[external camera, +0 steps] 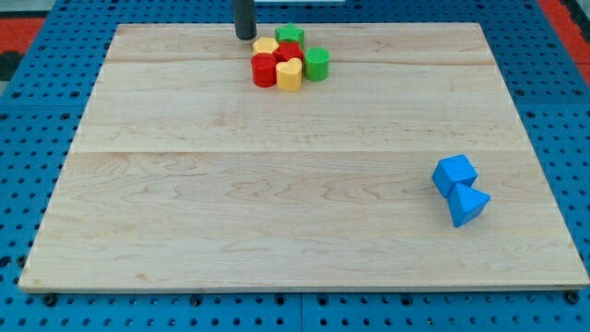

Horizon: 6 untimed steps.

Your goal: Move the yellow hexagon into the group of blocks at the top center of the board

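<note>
The yellow hexagon (pixel 265 45) lies at the top centre of the board, touching the left side of a tight cluster. The cluster holds a green star (pixel 289 35), a red block (pixel 289 52), a red cylinder (pixel 265 70), a yellow heart-shaped block (pixel 289 75) and a green cylinder (pixel 317 64). My tip (pixel 245 37) stands just to the upper left of the yellow hexagon, a small gap away from it.
A blue cube (pixel 454 173) and a blue triangular block (pixel 468 205) sit together near the right edge of the wooden board (pixel 184 184). A blue pegboard surface (pixel 28 120) surrounds the board.
</note>
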Each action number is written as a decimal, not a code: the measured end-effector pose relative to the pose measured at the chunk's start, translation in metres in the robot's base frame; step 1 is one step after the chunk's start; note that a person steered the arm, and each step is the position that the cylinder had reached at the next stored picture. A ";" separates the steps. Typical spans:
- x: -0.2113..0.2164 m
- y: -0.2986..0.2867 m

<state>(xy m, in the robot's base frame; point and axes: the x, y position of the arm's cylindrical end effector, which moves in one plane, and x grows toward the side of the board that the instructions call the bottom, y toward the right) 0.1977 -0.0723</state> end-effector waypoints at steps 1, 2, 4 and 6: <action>0.004 0.040; 0.018 0.064; 0.018 0.070; -0.003 0.095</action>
<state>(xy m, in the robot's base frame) 0.1951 0.0227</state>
